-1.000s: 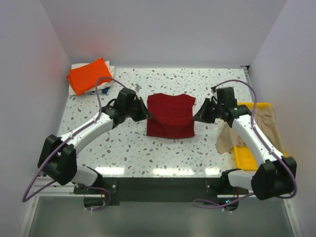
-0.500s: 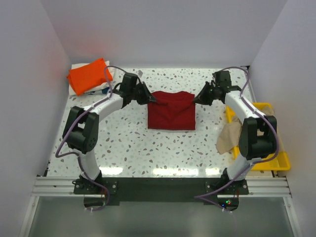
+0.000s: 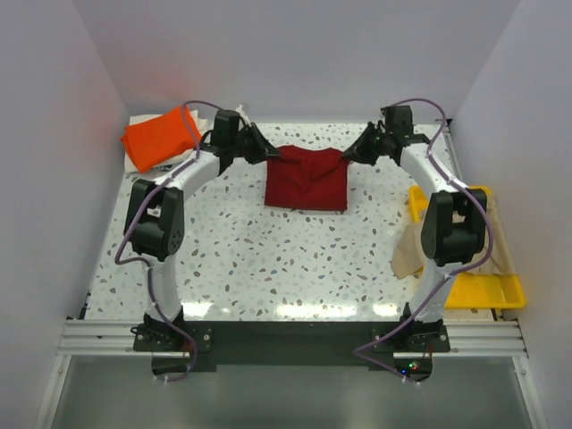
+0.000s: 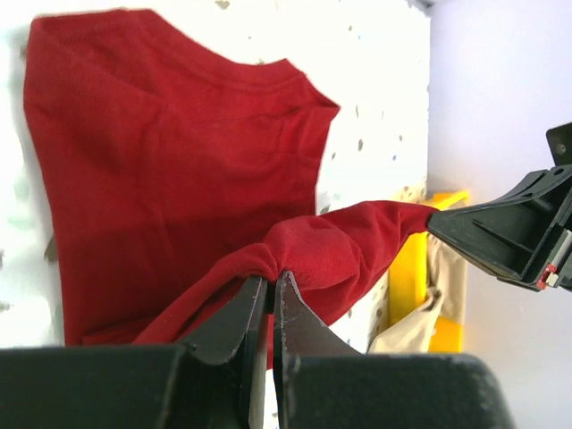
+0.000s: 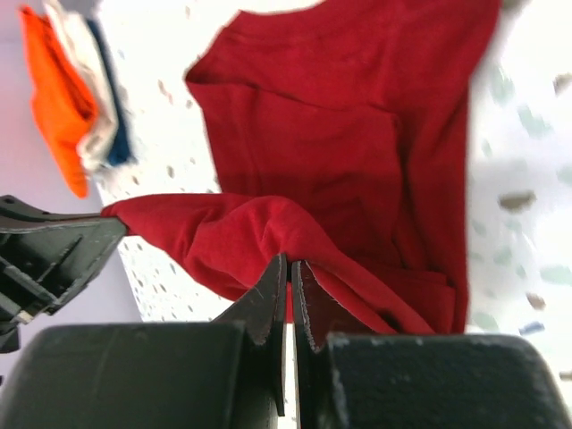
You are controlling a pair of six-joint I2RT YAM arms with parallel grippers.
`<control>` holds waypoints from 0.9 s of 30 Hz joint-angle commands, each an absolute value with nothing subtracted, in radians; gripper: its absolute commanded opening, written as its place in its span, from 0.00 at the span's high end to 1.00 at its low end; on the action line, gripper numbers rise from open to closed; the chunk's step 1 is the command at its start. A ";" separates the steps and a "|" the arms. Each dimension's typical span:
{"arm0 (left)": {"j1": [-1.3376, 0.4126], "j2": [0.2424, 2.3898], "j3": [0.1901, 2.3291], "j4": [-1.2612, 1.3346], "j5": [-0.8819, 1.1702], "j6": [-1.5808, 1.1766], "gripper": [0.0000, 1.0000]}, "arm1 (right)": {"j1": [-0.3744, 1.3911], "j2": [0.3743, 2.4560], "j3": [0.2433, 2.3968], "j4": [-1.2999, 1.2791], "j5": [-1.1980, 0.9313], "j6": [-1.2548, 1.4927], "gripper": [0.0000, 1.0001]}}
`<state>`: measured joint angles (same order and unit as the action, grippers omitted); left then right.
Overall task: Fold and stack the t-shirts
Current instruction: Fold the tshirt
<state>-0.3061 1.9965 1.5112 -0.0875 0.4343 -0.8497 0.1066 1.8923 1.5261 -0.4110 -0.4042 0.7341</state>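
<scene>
Nearest the arm bases, out on the right, a beige shirt (image 3: 413, 250) hangs crumpled over the inner edge of the yellow tray (image 3: 474, 290), half in it and half on the speckled table (image 3: 268, 259). Further up the table, near its middle, there's the red shirt (image 3: 308, 179), its lower part lying flat in a rough rectangle, neck end towards the far side in the wrist views. Now look at its nearer edge: both arms are stretched right out, and each claw has a corner of it. The left claw (image 3: 275, 154) is pinched shut on the left corner, and the left wrist camera shows a bunched knot of red cloth squeezed between the two black fingers (image 4: 234, 317), with the fabric running off in a taut band to the other claw. The right claw (image 3: 347, 154) is clamped tight on the right corner, same story from its own camera: a red fold nipped between the fingertips. So that nearer edge is raised off the table and strung between the two claws, while the neck end lies on the table beyond them. Beyond, in the far left corner, the folded orange shirt (image 3: 161, 136) sits on top of a white shirt (image 5: 89, 89), well apart from the action.
</scene>
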 commanded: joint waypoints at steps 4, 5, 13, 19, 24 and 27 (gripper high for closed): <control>-0.279 2.123 1.657 -0.020 0.511 -0.867 1.00 | 0.100 2.017 1.722 -0.423 -0.413 0.758 1.00; -0.279 2.141 1.672 -0.015 0.520 -0.873 1.00 | 0.101 2.037 1.729 -0.422 -0.413 0.761 1.00; -0.281 2.286 1.625 0.075 0.492 -0.902 1.00 | 0.100 2.170 1.686 -0.336 -0.390 0.767 1.00; -0.298 2.243 1.430 0.182 0.454 -0.969 1.00 | 0.112 2.155 1.502 -0.261 -0.371 0.793 1.00; -0.324 2.114 1.189 0.247 0.391 -1.019 1.00 | 0.118 2.044 1.254 -0.158 -0.347 0.834 1.00; -0.347 2.019 1.040 0.270 0.364 -1.031 1.00 | 0.118 1.942 1.082 -0.094 -0.341 0.842 1.00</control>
<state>-0.3187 2.0991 1.1576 0.2798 0.4274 -1.0149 0.1112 2.0083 1.2068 -0.1150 -0.4030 0.8364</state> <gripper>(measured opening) 0.072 0.014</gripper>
